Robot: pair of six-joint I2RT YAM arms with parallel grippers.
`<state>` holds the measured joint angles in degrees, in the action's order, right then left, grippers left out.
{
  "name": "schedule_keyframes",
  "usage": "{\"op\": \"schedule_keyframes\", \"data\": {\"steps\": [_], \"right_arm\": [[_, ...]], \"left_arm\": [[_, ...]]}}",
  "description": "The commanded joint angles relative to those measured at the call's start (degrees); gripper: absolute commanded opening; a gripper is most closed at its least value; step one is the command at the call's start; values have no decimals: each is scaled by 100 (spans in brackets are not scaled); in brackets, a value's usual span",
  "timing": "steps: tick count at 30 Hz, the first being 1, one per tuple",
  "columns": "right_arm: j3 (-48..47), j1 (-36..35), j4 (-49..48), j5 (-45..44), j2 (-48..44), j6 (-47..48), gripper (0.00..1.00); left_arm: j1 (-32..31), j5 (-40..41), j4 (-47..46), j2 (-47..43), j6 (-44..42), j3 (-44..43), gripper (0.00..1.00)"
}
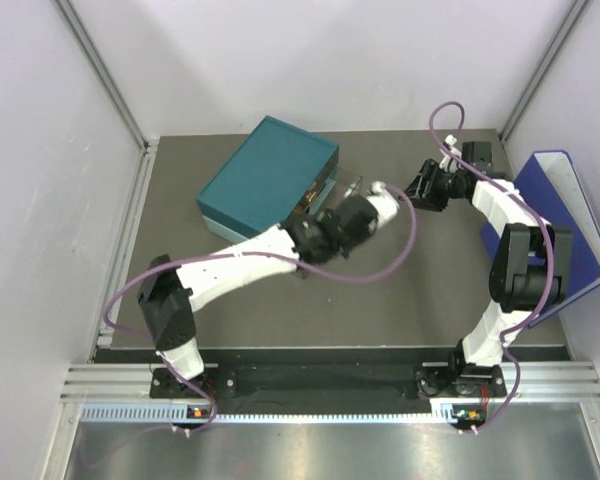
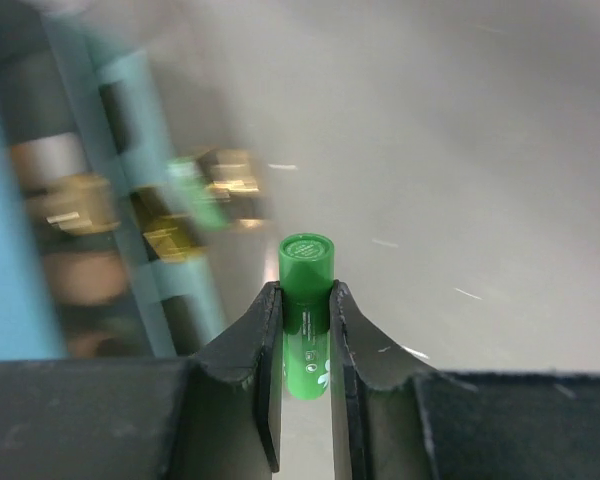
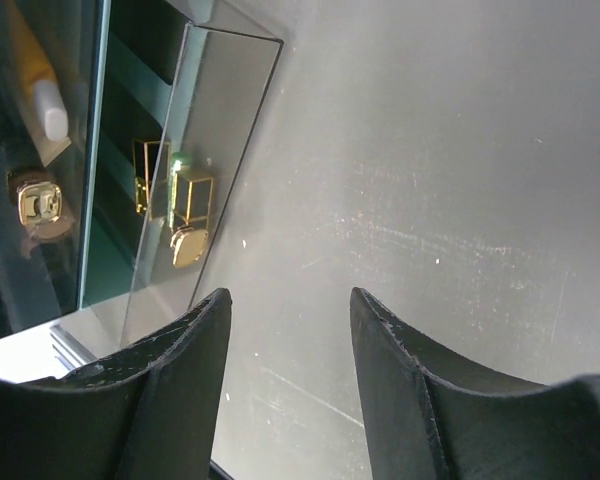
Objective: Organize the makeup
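Lab test cell: white panel walls (image 1: 310, 60), aluminium framing (image 1: 105, 72) around the table (image 1: 280, 310).

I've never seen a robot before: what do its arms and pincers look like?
The left arm and right arm have white links with black joints; a purple cable loops along each. The left gripper and right gripper each have two matte black, curved fingers.
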<state>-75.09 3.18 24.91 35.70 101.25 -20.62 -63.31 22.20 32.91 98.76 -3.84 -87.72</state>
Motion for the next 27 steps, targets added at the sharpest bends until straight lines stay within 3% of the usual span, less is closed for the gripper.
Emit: {"op": "schedule_keyframes", "data": {"steps": [1, 6, 9, 17, 18, 21, 22, 27], "right_arm": [[-269, 7, -179, 130, -18, 76, 51], [-366, -168, -188, 174, 61, 85, 51], [-471, -274, -135, 191, 149, 111, 52], [-674, -792, -74, 174, 378, 146, 53], [-682, -819, -82, 183, 404, 146, 53], [-700, -950, -74, 174, 492, 137, 53], [-700, -977, -82, 183, 509, 146, 53], [-674, -1117, -161, 191, 624, 76, 54]], "left_arm": [[775, 171, 198, 187, -117, -447, 0], [1486, 223, 453, 643, -12, -624, 0], [1891, -196, 506, 802, 111, -571, 0], [1980, -435, 436, 1083, 164, -465, 0], [1980, -461, 445, 1101, 181, -474, 4], [1989, -453, 462, 1180, 208, -483, 46], [1989, -401, 462, 1198, 217, -483, 66], [2077, -356, 427, 1260, 208, -526, 81]]}}
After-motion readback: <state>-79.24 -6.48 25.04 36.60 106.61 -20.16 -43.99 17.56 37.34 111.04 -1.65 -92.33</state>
